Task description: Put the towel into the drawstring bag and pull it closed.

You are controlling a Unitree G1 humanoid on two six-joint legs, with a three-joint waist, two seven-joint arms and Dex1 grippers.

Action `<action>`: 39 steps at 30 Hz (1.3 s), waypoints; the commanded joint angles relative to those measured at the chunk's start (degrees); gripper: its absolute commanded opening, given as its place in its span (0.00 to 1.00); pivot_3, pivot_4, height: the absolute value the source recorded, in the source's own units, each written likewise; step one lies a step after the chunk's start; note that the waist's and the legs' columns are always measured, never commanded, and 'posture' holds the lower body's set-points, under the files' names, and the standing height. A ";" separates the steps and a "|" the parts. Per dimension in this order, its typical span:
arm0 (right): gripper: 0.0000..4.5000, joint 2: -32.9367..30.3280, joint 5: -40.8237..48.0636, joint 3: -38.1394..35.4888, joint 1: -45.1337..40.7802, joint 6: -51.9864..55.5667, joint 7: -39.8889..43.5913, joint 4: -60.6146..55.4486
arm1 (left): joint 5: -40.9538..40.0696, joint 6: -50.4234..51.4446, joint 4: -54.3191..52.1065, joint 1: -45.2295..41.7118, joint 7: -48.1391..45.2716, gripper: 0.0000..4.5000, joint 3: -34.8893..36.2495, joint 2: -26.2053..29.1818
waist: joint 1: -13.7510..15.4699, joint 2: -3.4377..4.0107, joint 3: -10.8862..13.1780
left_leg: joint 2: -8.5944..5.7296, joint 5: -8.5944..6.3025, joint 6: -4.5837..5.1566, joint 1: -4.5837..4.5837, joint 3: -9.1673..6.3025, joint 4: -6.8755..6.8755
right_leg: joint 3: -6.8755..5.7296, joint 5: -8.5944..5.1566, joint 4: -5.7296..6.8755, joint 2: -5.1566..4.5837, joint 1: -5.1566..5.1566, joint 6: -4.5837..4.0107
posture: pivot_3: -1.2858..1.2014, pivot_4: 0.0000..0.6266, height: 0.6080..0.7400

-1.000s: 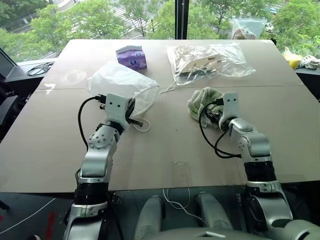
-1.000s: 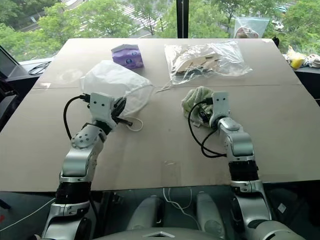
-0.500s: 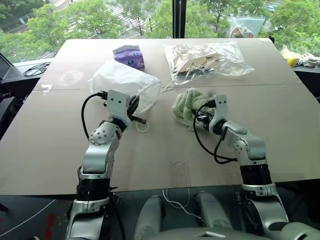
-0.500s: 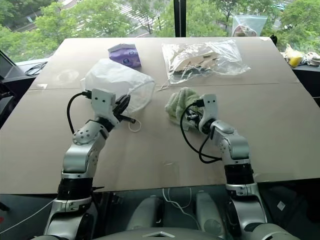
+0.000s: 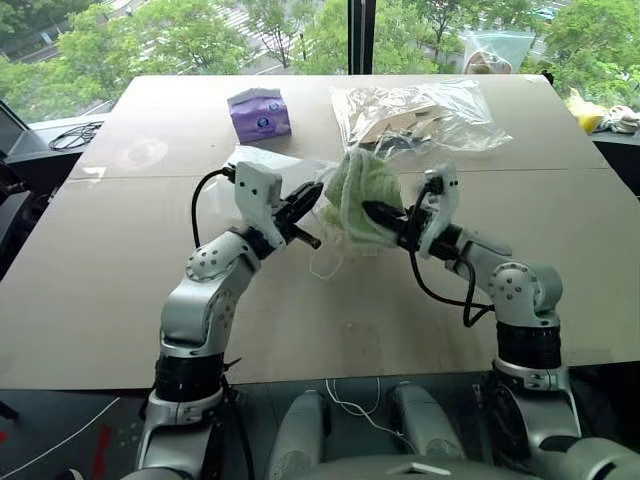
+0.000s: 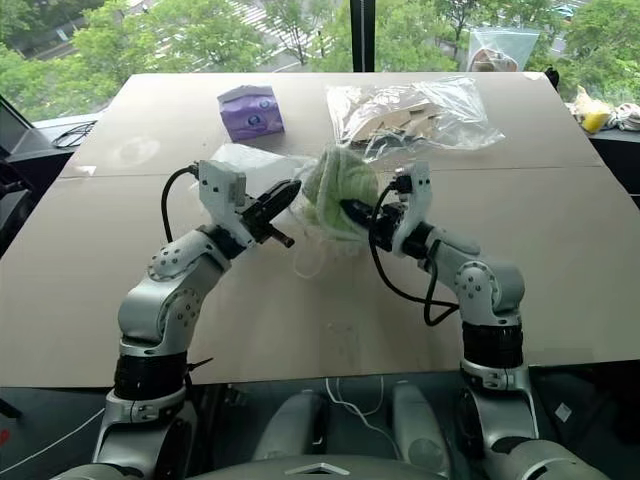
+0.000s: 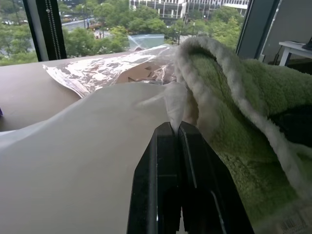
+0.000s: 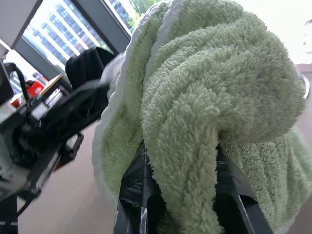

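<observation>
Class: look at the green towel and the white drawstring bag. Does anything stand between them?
Nothing visible does. The right gripper holds the towel right against the drawstring bag, whose edge the left gripper pinches.

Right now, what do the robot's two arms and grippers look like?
Both arms are silver-grey metal with rounded joint housings and black bands lower down. The left gripper and right gripper each have two black fingers below a white camera block, with a black cable looping from each wrist.
</observation>
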 commanded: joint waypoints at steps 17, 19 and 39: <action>0.01 -1.15 0.74 3.34 -3.79 -3.09 1.95 -0.67 | -9.86 3.08 -5.51 2.93 -13.44 0.00 -2.32 7.29 | -0.15 0.01 0.03 | 0.02 0.00 0.00 0.00 0.03 -0.02 | 0.02 -0.10 -0.01 0.04 -0.05 -0.15 | 0.52 0.24 1.00; 0.01 0.96 1.88 2.14 -4.75 -3.36 1.38 0.39 | -10.43 3.15 -5.73 3.22 -14.74 0.00 -2.65 8.06 | -0.17 0.01 0.03 | 0.02 0.00 0.00 0.00 0.03 -0.01 | 0.02 -0.11 -0.01 0.04 -0.05 -0.19 | 0.52 0.24 1.00; 0.01 28.01 56.69 -16.58 -9.95 -16.85 -37.13 8.47 | -17.35 5.66 -9.74 3.33 -17.70 0.00 -7.43 7.06 | -0.49 0.11 0.09 | 0.07 0.00 0.01 -0.10 -0.02 -0.10 | 0.00 -0.01 -0.12 0.08 -0.07 -0.03 | 0.52 0.24 1.00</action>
